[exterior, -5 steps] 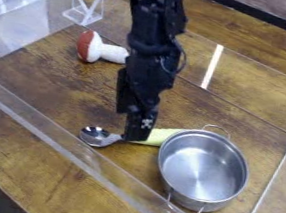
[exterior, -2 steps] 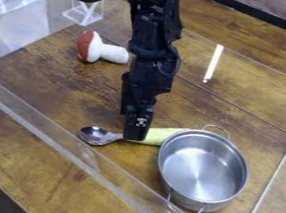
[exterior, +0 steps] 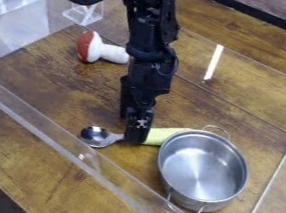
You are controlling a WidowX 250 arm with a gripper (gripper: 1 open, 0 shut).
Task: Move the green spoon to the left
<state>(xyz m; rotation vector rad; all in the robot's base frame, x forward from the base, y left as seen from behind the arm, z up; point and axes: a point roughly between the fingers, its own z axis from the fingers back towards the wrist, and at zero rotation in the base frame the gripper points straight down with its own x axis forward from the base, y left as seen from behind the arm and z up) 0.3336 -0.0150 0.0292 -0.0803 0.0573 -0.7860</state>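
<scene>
While we're hanging over the wooden table (exterior: 53,90), our gripper (exterior: 135,131) pointing down with jaws apart over the green spoon (exterior: 131,135), spoon lying just left of the steel pot (exterior: 204,169), toy mushroom (exterior: 100,47) sitting farther back

Bare table (exterior: 49,79) lies leftward; pot (exterior: 204,168) blocks the right.

A pot, a toy mushroom and a green spoon are lying on a wooden table.

The steel pot (exterior: 204,170) is standing upright at the right front, the red-capped mushroom (exterior: 99,47) is lying on its side at the left back, and the spoon (exterior: 214,62) is resting just left of the pot on the table (exterior: 54,85).
</scene>
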